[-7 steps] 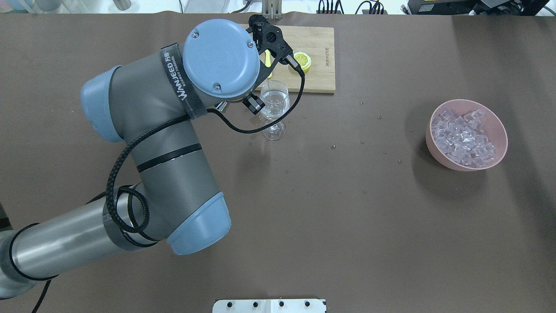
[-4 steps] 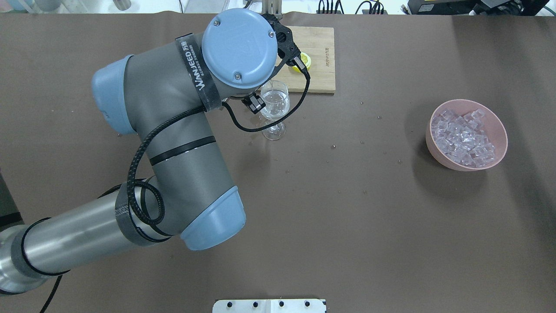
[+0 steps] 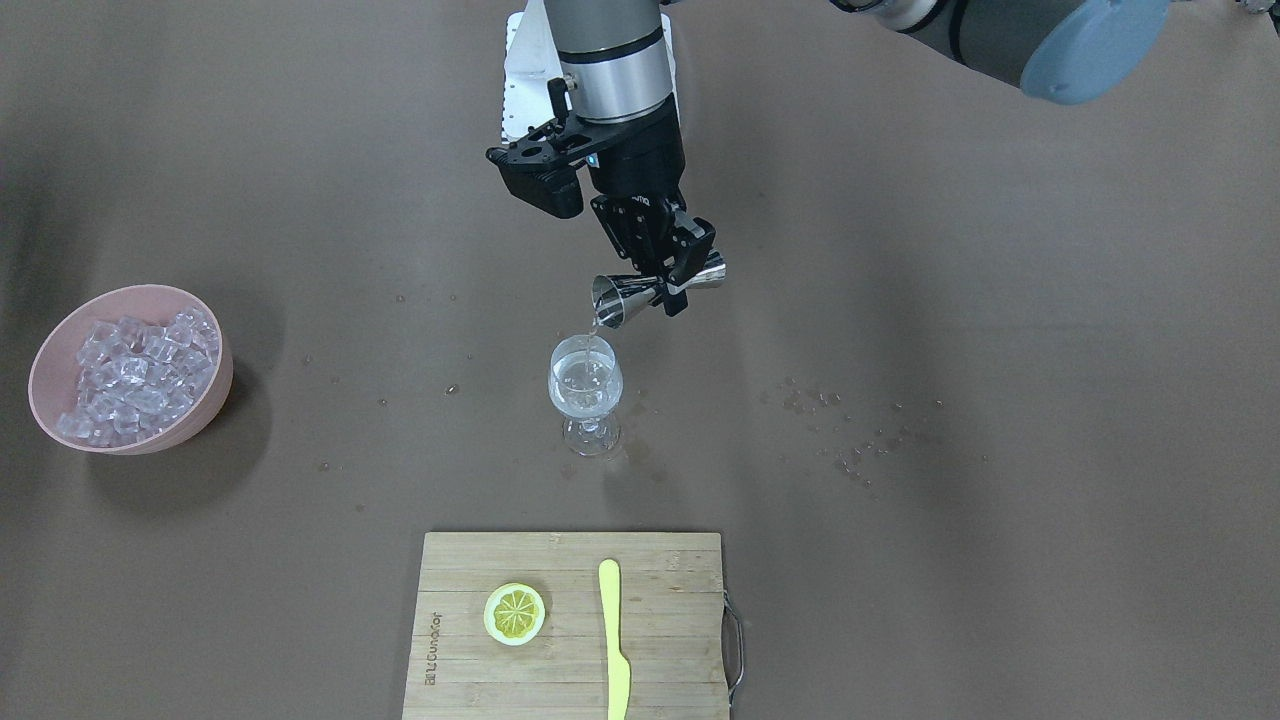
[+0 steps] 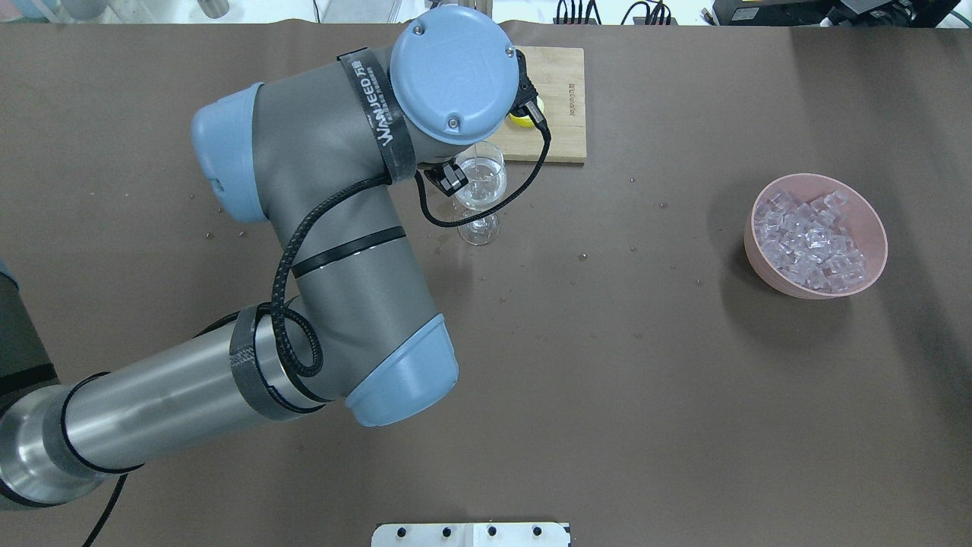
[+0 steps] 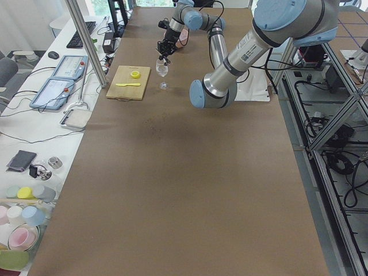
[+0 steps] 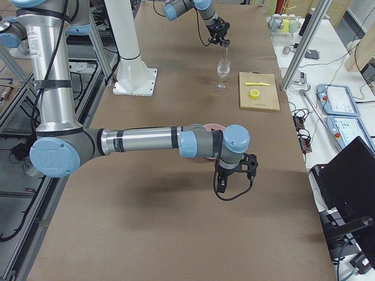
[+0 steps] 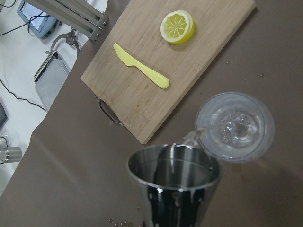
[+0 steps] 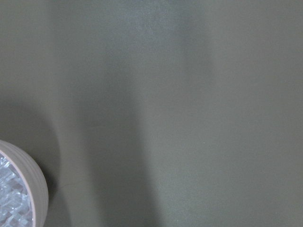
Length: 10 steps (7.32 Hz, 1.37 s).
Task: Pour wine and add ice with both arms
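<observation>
Light even and diffuse, from overhead, no hard shadows. Front view: sharp; bowl (image 3: pixel 205 415) drops a soft shadow to lower right on table (image 3: pixel 1000 560), dim patch at left edge. Overhead view: sharp, table mid-bright, strip past the far edge blown out white, glare streak on silver tube of left arm (image 4: pixel 334 266). L wrist cam: board (image 7: pixel 142 94) crisp, jigger (image 7: pixel 175 189) close to lens and slightly soft w/ bright specular on rim, glints in glass (image 7: pixel 265 144). R wrist cam: dim, low contrast, soft focus, broad vertical shadow band, bowl edge blurred. Side views: bright, strong perspective, far detail too small to read.
</observation>
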Motion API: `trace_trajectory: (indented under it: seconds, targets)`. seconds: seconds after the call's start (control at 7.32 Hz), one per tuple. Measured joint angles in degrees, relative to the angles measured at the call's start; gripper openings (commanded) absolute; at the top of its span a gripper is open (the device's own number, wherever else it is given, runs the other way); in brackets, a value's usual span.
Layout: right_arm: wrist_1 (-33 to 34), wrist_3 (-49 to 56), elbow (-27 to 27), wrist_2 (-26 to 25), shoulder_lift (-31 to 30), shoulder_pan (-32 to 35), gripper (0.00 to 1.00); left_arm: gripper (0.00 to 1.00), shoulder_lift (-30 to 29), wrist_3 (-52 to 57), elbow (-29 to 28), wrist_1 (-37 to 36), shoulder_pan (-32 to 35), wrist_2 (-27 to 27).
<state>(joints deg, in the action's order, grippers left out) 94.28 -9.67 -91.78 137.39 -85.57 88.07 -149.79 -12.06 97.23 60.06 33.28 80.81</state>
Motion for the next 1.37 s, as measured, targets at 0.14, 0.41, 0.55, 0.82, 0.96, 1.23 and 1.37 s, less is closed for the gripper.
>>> trace_trajectory:
  seconds: [0.14, 0.41, 0.55, 0.82, 0.96, 1.23, 1.37]
  targets:
    - [0.02, 0.00, -0.09, 0.04, 0.01, 0.00, 1.00, 0.00, -1.06, 0.53, -1.48, -1.29, -0.03, -1.72]
    - [0.02, -0.02, -0.38, 0.13, -0.01, 0.00, 1.00, 0.00, -3.67, 2.66, -4.97, -3.55, -0.15, -6.01]
    - [0.03, -0.06, -0.44, 0.17, 0.02, 0.00, 1.00, 0.00, -5.09, 3.57, -7.06, -4.21, -0.22, -7.67]
    - [0.03, -0.09, -0.57, 0.31, 0.00, 0.00, 1.00, 0.00, -6.35, 5.53, -9.34, -6.18, -0.80, -12.09]
    - [0.05, -0.09, -0.68, 0.54, -0.02, 0.00, 1.00, 0.00, -6.10, 5.83, -9.49, -6.67, -1.55, -13.49]
    - [0.05, -0.09, -0.77, 1.02, -0.03, 0.00, 1.00, 0.00, -5.11, 4.84, -8.89, -6.67, -3.22, -14.47]
    - [0.03, -0.07, -0.79, 1.06, -0.03, 0.00, 1.00, 0.00, -4.35, 3.68, -7.47, -6.46, -3.71, -14.46]
